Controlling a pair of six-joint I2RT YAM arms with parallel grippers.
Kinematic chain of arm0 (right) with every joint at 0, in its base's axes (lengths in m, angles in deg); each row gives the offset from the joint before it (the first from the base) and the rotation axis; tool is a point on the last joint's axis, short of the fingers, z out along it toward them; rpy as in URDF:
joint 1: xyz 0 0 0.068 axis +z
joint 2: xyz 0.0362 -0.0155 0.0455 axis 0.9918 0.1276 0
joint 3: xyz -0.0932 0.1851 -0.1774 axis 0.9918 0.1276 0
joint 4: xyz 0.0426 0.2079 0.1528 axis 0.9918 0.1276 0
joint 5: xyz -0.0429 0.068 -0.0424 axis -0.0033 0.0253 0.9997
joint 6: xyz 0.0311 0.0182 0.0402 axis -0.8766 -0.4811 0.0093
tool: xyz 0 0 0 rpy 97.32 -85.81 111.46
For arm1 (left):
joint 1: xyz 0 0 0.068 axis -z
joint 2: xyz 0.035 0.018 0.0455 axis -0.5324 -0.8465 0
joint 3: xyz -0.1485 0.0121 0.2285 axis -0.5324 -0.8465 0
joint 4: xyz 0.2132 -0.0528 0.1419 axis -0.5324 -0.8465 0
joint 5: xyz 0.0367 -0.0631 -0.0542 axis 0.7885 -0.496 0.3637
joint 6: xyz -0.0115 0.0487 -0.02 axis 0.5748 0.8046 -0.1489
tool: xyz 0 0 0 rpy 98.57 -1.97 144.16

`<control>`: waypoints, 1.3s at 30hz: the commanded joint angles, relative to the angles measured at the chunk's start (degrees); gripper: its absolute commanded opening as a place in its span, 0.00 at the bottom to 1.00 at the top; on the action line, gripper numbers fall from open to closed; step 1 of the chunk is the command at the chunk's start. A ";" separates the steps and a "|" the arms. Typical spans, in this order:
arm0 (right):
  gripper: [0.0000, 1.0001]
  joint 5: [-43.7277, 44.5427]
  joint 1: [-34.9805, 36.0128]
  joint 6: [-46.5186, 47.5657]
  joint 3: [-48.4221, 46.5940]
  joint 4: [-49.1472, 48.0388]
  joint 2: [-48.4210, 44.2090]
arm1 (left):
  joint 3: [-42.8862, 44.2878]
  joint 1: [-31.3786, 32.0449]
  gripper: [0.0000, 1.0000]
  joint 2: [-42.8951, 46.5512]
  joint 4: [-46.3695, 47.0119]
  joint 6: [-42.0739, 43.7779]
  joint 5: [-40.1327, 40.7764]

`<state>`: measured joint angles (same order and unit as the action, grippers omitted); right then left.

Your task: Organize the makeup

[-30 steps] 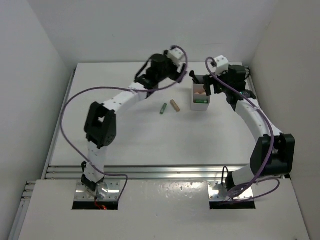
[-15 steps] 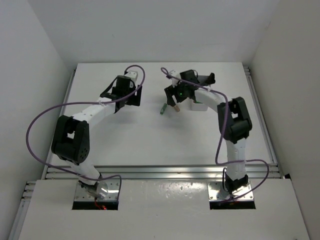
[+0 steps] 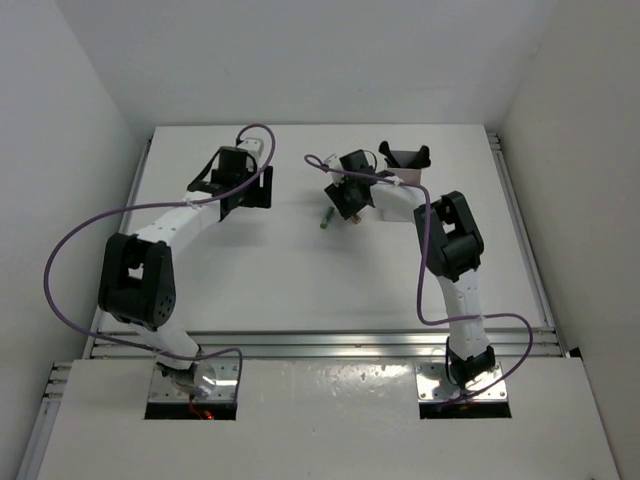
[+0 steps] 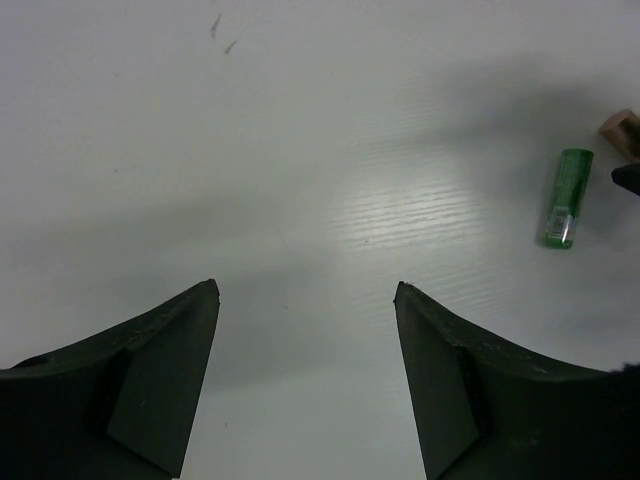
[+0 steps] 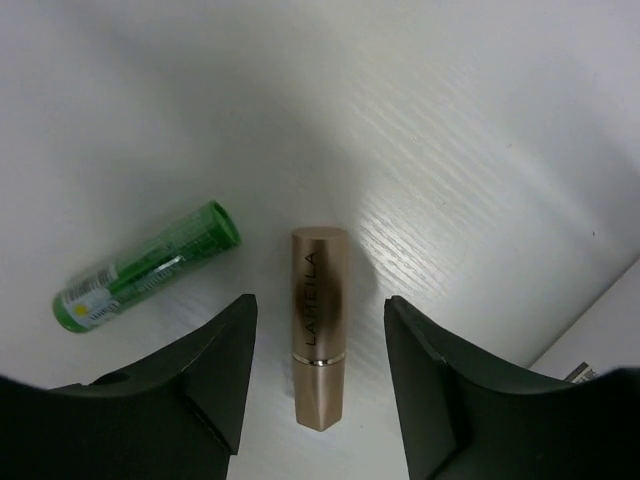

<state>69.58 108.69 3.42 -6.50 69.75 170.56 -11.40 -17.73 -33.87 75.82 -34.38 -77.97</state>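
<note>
Tan tube lies between the wide-spread jaws of the right gripper, framed for pinching; green tube sits at its nine o'clock. The left gripper gapes empty.

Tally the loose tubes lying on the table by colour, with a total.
green tube: 1
tan tube: 1
Total: 2
</note>
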 commanded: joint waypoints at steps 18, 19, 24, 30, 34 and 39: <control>0.01 -4.71 -2.47 1.78 -1.07 3.22 -6.69 | 0.51 1.91 0.75 -5.41 3.92 3.51 -11.71; 0.01 -4.79 -2.47 2.13 -2.73 3.22 -9.91 | 0.51 2.43 0.75 -5.93 3.92 4.04 -11.71; 0.01 -10.06 -3.25 10.81 1.46 -6.24 -22.58 | 0.51 3.58 0.75 -5.93 4.44 6.68 -12.76; 0.06 -18.93 -12.28 36.16 14.56 -6.04 -31.39 | -0.02 4.72 0.75 -5.93 6.11 9.75 -13.29; 0.12 -25.27 -16.52 49.14 12.37 8.64 -30.43 | -0.02 6.04 0.75 -6.46 6.11 9.75 -13.29; 0.03 -28.09 -20.13 58.20 8.51 17.71 -26.21 | -0.02 7.45 0.75 -7.60 6.11 10.28 -12.59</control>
<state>46.85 89.13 50.87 4.58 78.12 142.74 -11.25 -11.57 -40.51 80.17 -25.22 -90.36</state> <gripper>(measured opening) 0.232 0.752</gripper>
